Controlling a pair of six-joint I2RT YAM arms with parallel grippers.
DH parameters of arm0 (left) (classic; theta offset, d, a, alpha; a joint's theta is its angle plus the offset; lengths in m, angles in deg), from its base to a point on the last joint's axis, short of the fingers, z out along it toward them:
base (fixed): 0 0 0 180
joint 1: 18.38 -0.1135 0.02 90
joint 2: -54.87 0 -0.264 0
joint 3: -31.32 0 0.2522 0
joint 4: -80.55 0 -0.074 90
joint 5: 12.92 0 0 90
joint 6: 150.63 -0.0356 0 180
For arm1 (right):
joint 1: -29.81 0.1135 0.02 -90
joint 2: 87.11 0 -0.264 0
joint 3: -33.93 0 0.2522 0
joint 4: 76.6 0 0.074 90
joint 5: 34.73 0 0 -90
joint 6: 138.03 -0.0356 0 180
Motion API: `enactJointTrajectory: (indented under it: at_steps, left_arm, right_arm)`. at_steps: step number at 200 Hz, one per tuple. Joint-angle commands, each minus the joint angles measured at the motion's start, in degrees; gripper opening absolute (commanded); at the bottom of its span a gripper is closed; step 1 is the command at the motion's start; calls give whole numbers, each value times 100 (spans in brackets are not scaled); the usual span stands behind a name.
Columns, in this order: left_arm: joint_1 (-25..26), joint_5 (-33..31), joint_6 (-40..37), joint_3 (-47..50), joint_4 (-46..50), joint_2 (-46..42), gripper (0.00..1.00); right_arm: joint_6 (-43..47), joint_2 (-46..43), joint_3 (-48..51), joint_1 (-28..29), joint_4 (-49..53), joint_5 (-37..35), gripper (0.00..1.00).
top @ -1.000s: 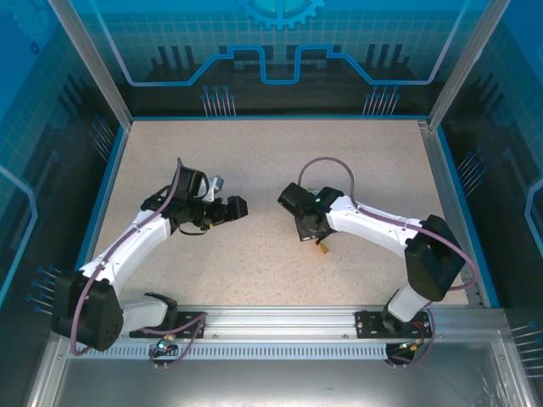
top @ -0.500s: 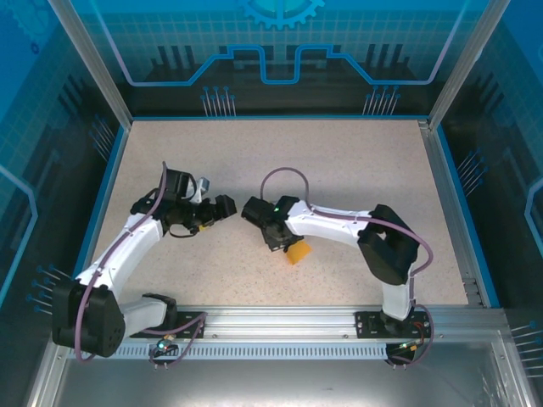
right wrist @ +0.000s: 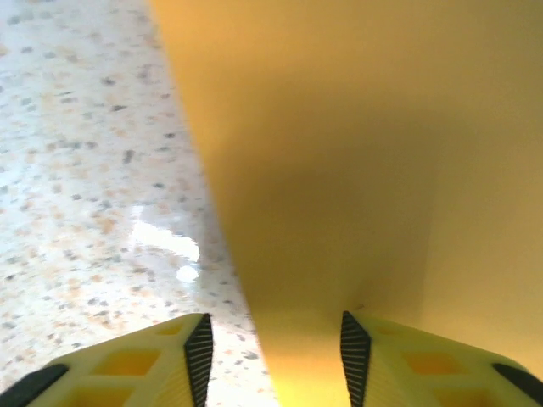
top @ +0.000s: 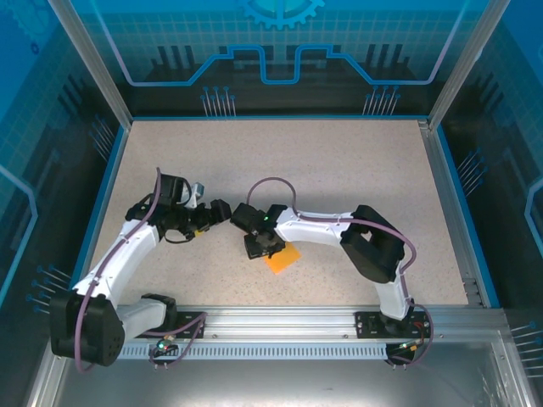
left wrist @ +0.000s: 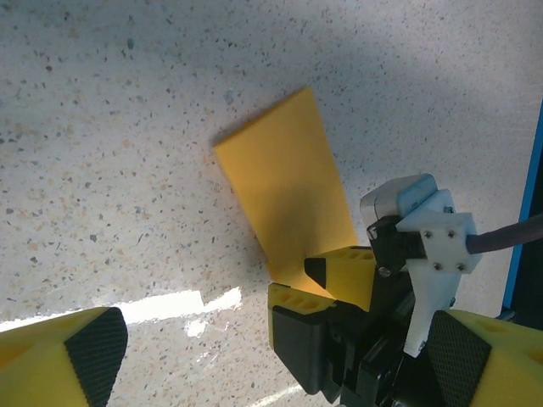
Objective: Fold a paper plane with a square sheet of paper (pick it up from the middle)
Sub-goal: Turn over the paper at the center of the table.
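Note:
The sheet of paper (top: 284, 259) is orange-yellow and lies on the table near the front centre. In the left wrist view the paper (left wrist: 284, 195) looks folded into a long rectangle lying flat; a paper plane is out of view. My right gripper (top: 261, 246) sits at the sheet's left end. Its yellow fingers (left wrist: 356, 271) stand apart on either side of the paper's near end. In the right wrist view the paper (right wrist: 339, 127) runs between the parted pads of the right gripper (right wrist: 277, 360), with a gap beside the left pad. My left gripper (top: 219, 210) is wide open just left of the right one, holding nothing.
The speckled beige table (top: 339, 170) has blue-edged walls on three sides. An aluminium rail (top: 280, 318) with both arm bases runs along the near edge. The two grippers are close together at the front centre.
My right arm swung left and down with the paper, and its jaws went from shut to parted. The left gripper drew back a little to the left, still open.

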Motion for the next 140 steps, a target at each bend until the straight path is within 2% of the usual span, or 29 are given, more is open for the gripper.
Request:
enactJointTrajectory:
  at_steps: [1, 47, 88, 140]
  left_arm:
    - [-59, 292, 2, 67, 141, -2, 95]
    - [120, 539, 105, 68, -41, 110, 90]
    - [1173, 180, 402, -73, -472, 528, 79]
    - [2321, -487, 508, -285, -984, 1443, 53]
  right_arm:
    - [-137, -582, 393, -132, -498, 427, 50]
    - [-231, -1868, 1487, -543, -908, 502, 54]
    - [-151, -2592, 2452, -1326, -1202, 901, 52]
    - [-43, -3263, 3326, -2090, -1494, 1323, 51]
